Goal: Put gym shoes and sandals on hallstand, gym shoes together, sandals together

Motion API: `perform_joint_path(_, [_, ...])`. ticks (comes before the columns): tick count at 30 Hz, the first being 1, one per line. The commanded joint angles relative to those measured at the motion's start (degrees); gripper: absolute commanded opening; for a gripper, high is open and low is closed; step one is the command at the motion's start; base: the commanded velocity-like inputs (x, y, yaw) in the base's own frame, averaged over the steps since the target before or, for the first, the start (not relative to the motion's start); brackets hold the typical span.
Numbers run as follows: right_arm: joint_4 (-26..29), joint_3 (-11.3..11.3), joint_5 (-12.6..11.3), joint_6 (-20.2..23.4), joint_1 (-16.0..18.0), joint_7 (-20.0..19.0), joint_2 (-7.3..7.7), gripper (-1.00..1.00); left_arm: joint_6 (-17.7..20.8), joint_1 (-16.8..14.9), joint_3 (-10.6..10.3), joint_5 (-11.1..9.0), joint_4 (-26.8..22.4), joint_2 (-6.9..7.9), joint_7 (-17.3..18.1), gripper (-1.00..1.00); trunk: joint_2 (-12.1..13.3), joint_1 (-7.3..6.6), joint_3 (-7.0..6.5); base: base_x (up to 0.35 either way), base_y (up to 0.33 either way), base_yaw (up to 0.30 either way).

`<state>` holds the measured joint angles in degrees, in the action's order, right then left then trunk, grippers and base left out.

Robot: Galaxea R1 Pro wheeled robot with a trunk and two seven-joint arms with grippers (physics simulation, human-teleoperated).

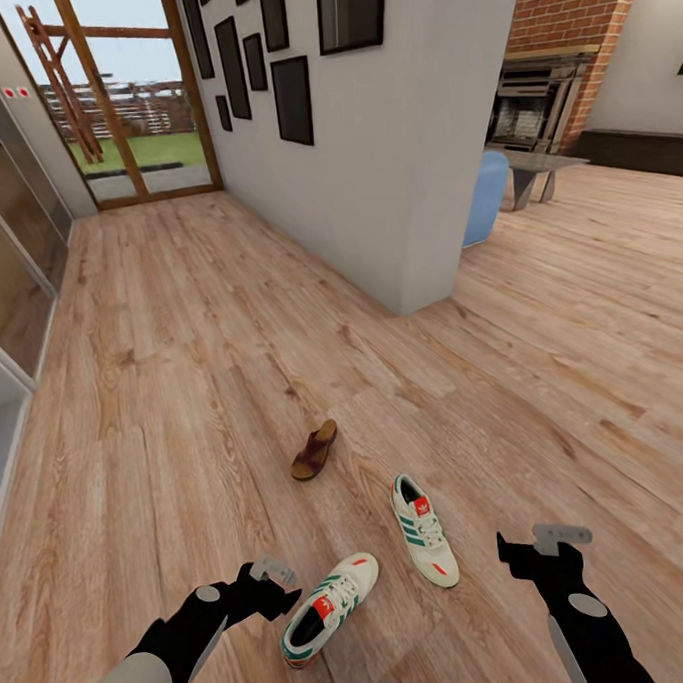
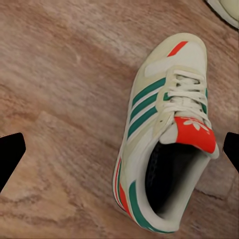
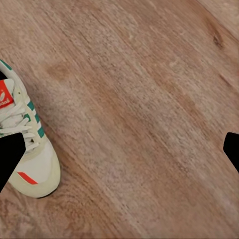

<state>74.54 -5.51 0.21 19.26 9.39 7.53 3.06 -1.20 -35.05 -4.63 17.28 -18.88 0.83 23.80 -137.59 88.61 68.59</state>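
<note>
Two white gym shoes with green stripes lie on the corridor floor [image 1: 184,390]. The nearer gym shoe [image 1: 330,607] [image 2: 164,134] lies just right of my left gripper [image 1: 269,578] [image 2: 119,152], which hangs open above it. The other gym shoe [image 1: 423,527] [image 3: 25,144] lies left of my right gripper [image 1: 541,546] [image 3: 119,154], also open, over bare planks. One dark-brown sandal [image 1: 314,451] lies farther ahead. A toe of the second shoe [image 2: 226,10] shows in the left wrist view. The hallstand is out of view.
A white wall corner [image 1: 406,238] with dark picture frames juts in ahead on the right. A glass-fronted unit [image 1: 4,299] lines the left side. A glazed door [image 1: 119,113] closes the corridor's far end. A blue seat [image 1: 484,199] and a brick fireplace [image 1: 544,91] stand beyond.
</note>
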Motion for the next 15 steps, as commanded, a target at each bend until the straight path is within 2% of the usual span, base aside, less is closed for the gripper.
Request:
perform_joint_path(1, [0.08,0.06,0.03,0.34,0.02,0.18,0.02,1.0,-0.12,-0.02,-0.25,0.3,-0.06,0.04,0.02,1.0,-0.43,0.21,0.32,0.0,0.0,0.0])
perform_joint_path(6, [0.08,0.06,0.04,0.34,0.02,0.2,0.02,1.0,-0.12,-0.02,-0.34,0.3,0.02,0.0,0.02,1.0,-2.44,1.31,1.68,0.0,0.0,0.0])
perform_joint_path(15, [0.08,0.06,0.02,0.34,0.02,0.17,0.02,1.0,-0.01,0.01,-3.78,0.3,0.22,0.04,-0.04,1.0,-5.66,3.09,4.15,0.0,0.0,0.0])
